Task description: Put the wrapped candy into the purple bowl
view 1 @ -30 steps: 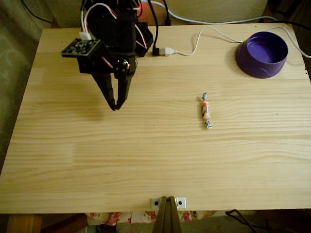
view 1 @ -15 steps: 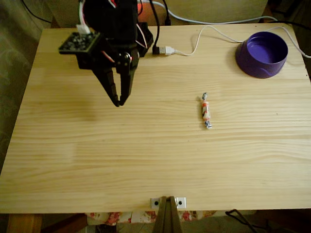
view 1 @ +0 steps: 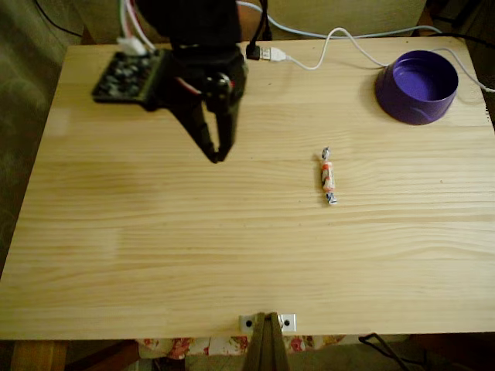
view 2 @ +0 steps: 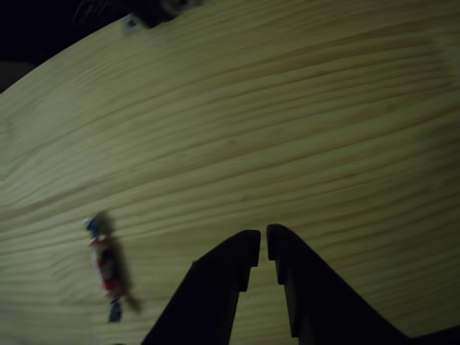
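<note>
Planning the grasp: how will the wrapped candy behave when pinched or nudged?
The wrapped candy looks small and cylindrical, so it is probably light and may roll sideways if nudged. Its twisted ends look floppy, so the middle is likely the firmer grip. The glossy wrapper could slip between the fingers.

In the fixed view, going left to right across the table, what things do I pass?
gripper → USB plug → wrapped candy → purple bowl

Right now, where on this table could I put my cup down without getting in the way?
The near half of the table is bare wood, below the wrapped candy. Avoid the far edge: gripper, white cable and purple bowl crowd it.
</note>
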Robot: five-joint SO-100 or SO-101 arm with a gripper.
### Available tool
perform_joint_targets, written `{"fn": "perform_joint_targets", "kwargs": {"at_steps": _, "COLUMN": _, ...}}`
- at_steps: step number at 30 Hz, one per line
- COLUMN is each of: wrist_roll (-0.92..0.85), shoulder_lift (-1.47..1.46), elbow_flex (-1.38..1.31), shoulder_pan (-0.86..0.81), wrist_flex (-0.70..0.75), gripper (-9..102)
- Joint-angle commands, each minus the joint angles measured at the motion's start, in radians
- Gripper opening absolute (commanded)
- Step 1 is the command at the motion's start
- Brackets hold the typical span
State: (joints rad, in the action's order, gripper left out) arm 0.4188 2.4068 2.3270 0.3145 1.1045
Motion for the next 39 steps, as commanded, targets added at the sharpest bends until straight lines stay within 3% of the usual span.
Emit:
{"fn": "perform_joint_targets", "kwargs": {"at_steps": 1, "wrist_roll": 0.089, "shoulder_lift": -0.084, "elbow_flex": -0.179, "shoulder_pan": 0.121, "wrist_flex": 0.026, "gripper": 1}}
{"fn": "perform_joint_targets", "kwargs": {"at_steps": 11, "wrist_roll": 0.282, "shoulder_lift": -0.337, "elbow_flex": -0.350, "shoulder_pan": 0.368, "wrist_flex": 0.071, "gripper": 1}}
{"fn": "perform_joint_targets", "kwargs": {"at_steps": 20, "wrist_roll": 0.288, "shoulder_lift": -0.459, "elbow_flex": -0.318, "shoulder_pan": 0.499, "wrist_flex": -0.040, "gripper": 3}}
{"fn": "perform_joint_targets", "kwargs": {"at_steps": 30, "wrist_roll": 0.276, "shoulder_lift": -0.581, "elbow_flex": -0.336, "shoulder_pan": 0.518, "wrist_flex": -0.173, "gripper": 22}}
{"fn": "perform_joint_targets", "kwargs": {"at_steps": 39, "wrist_roll": 0.322, "shoulder_lift": -0.663, "elbow_flex": -0.344, "shoulder_pan": 0.506, "wrist_flex": -0.264, "gripper": 21}}
